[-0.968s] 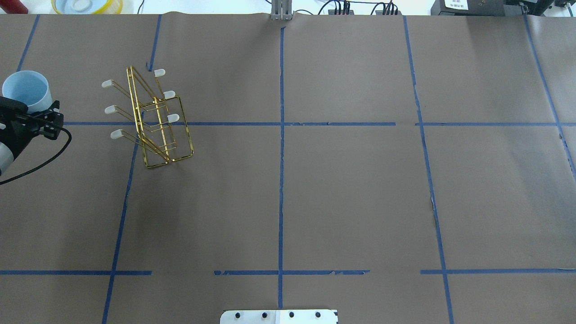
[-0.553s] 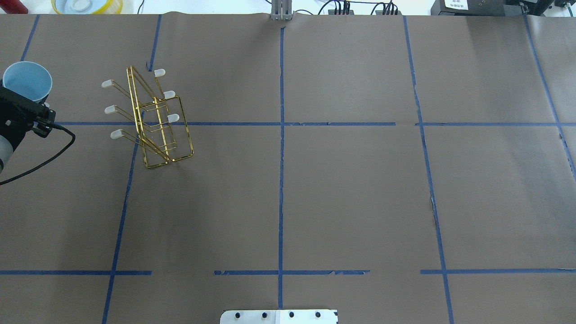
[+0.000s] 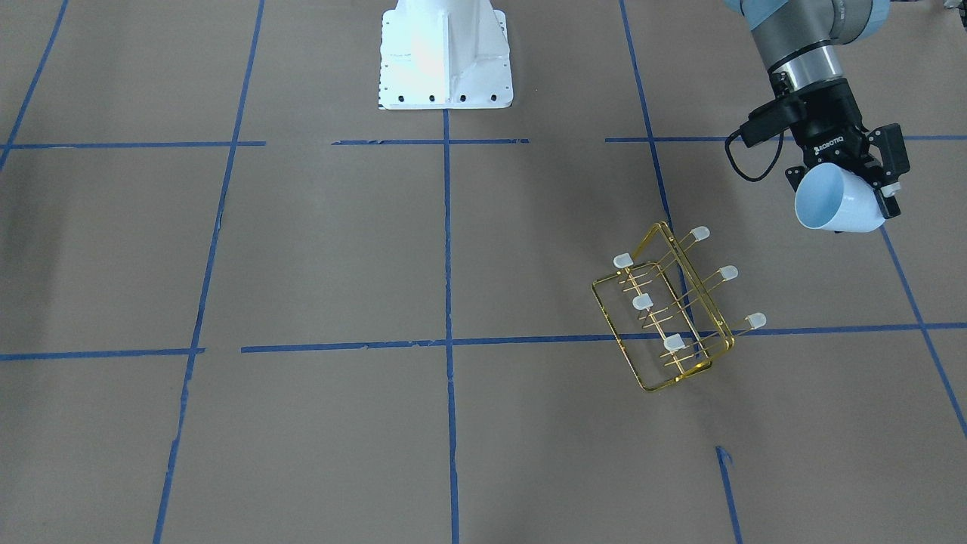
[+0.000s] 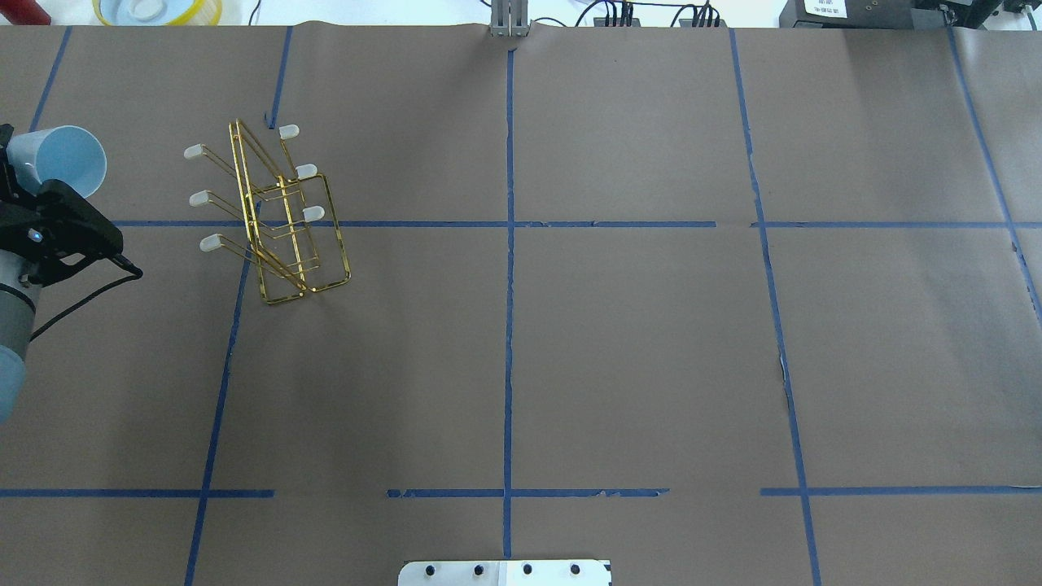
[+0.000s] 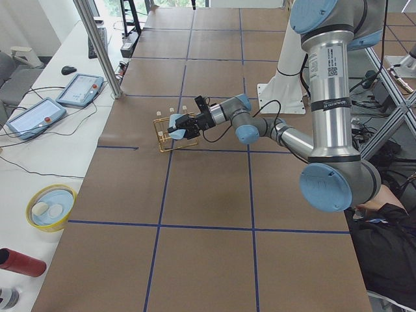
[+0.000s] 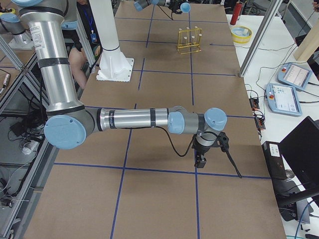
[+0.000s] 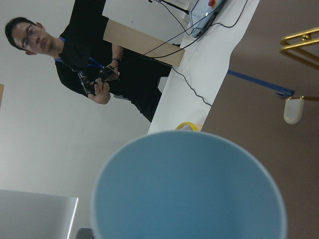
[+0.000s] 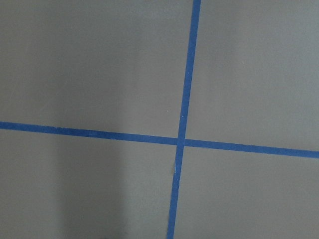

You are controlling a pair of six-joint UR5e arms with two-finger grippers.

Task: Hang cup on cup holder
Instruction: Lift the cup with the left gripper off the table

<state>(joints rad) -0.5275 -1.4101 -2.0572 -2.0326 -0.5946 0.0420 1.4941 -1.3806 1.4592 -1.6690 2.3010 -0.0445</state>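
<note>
The pale-blue cup (image 3: 835, 202) is held in my left gripper (image 3: 842, 193), which is shut on its sides. The cup is lifted off the table and tilted, with its open mouth turned towards the cup holder. It also shows in the overhead view (image 4: 63, 159) and fills the left wrist view (image 7: 189, 189). The gold wire cup holder (image 4: 277, 220) stands on the table to the right of the cup there, its capped prongs (image 3: 727, 272) empty. My right gripper (image 6: 201, 160) hangs low over the table at the far end. I cannot tell whether it is open or shut.
A yellow-rimmed bowl (image 4: 155, 10) and a red cylinder (image 5: 19, 263) lie on the white bench beyond the table edge. The white robot base (image 3: 444, 53) stands at the middle of the table's near edge. Control pendants (image 5: 81, 88) and an operator (image 7: 94, 74) are across the table.
My left wrist has turned and risen slightly. The cup has tipped from mouth-up to mouth facing the cup holder. The cup holder has not moved.
</note>
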